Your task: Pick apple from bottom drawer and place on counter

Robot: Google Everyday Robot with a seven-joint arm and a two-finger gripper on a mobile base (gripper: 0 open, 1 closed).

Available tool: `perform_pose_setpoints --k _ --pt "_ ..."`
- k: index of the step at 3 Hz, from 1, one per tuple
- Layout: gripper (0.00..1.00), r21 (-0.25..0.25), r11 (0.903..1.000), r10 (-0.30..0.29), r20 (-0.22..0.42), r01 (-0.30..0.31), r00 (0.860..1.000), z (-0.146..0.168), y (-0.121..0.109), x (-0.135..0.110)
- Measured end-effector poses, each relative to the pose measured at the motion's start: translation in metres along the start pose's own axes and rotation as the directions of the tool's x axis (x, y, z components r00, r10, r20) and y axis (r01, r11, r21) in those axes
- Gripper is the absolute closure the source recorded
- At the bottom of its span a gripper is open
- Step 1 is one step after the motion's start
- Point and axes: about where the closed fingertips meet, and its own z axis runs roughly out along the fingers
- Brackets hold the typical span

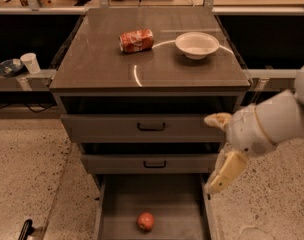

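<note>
While the apple (146,221) lies on the floor of the bottom drawer (182,204), nothing is touching it. It is a small, round, red fruit. It sits near the front of the drawer, about halfway between the two side walls. The drawer is pulled out and open.

Up and to the right of the apple hangs the gripper (212,153). It is in front of the right end of the cabinet, level with the two drawers that have black handles. Its jaws are wide apart and hold nothing. One points left, in front of the top drawer (107,126). The other points down, over the right wall of the bottom drawer. The fat white arm (277,121) comes in from the right side.

On the bench (102,64) on top of the cabinet, a red-and-white can (136,40) lies on its side. A white bowl (196,44) stands upright to the right of it, and the two do not touch. White curved shines show on the glossy top.

Far to the left, a white cup (30,63) stands on a low shelf.
</note>
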Motion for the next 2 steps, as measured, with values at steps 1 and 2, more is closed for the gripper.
perform_pose_setpoints --k 1,2 --pt "0.00 -0.123 0.9922 0.057 0.279 -0.023 0.959 0.0616 0.0575 0.0058" --pt "0.00 -0.116 0.9929 0.060 0.296 -0.027 0.953 0.0560 0.0550 -0.0027"
